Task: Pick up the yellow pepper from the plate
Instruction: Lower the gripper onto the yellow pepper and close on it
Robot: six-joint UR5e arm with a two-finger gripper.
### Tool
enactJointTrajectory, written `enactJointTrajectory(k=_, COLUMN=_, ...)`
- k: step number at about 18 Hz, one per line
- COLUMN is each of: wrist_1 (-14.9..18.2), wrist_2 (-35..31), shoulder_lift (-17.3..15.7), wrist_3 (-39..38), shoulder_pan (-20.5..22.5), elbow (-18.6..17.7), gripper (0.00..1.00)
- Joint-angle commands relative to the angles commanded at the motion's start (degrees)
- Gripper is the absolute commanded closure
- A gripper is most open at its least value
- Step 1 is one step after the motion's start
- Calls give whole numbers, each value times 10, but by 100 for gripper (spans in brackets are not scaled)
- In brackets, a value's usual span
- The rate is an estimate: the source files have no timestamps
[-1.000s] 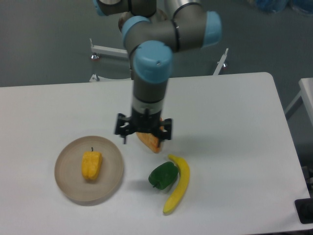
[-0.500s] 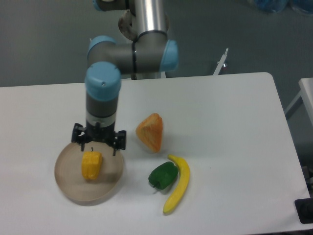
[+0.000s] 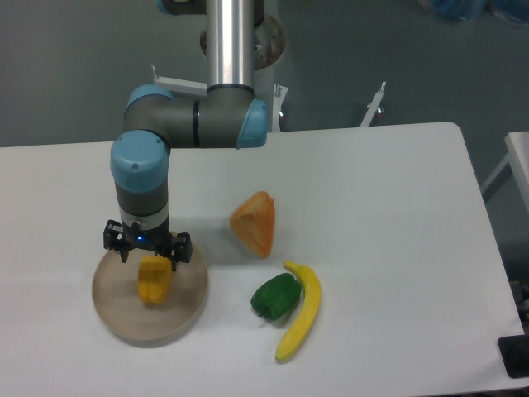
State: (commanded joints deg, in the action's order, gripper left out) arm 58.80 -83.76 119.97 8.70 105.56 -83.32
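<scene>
Since a second ago the arm has swung from over the orange wedge toward the table's left edge, and the gripper is now over the plate, directly above the yellow pepper. Its fingers appear spread well above the pepper, not yet touching it. That pepper lies in the middle of the plate, near the front-left part of the table. Lowering the gripper further, closing on the pepper and lifting remain. Nearer the front edge, the green pepper and banana lie untouched.
</scene>
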Motion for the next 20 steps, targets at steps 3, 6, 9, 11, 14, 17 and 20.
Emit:
enactJointTrajectory(k=3, wrist_1=0, wrist_2=-8, shoulder_lift=2, wrist_3=3, shoulder_pan=0, elbow=0, gripper=0)
enactJointTrajectory(k=6, wrist_1=-2, wrist_2=-11, shoulder_lift=11, wrist_3=3, shoulder_pan=-1, elbow=1, gripper=0)
enactJointTrajectory(k=9, wrist_1=-16, wrist_2=-14, shoulder_lift=11, wrist_3=3, shoulder_pan=-1, elbow=1, gripper=0)
enactJointTrajectory(k=11, wrist_1=-16, wrist_2=-14, shoulder_lift=12, wrist_3=3, shoulder_pan=-2, elbow=1, gripper=0)
enactJointTrajectory(k=14, wrist_1=-16, wrist_2=-18, shoulder_lift=18, wrist_3=3, shoulder_pan=-3, elbow=1, gripper=0)
enactJointTrajectory(k=17, wrist_1=-16, wrist_2=-18, shoulder_lift=18, wrist_3=2, shoulder_pan=-6, elbow=-3, gripper=0)
enactJointTrajectory(k=20, wrist_1=-16, wrist_2=-21, shoulder_lift=18, wrist_3=3, shoulder_pan=-6, elbow=-5, gripper=0)
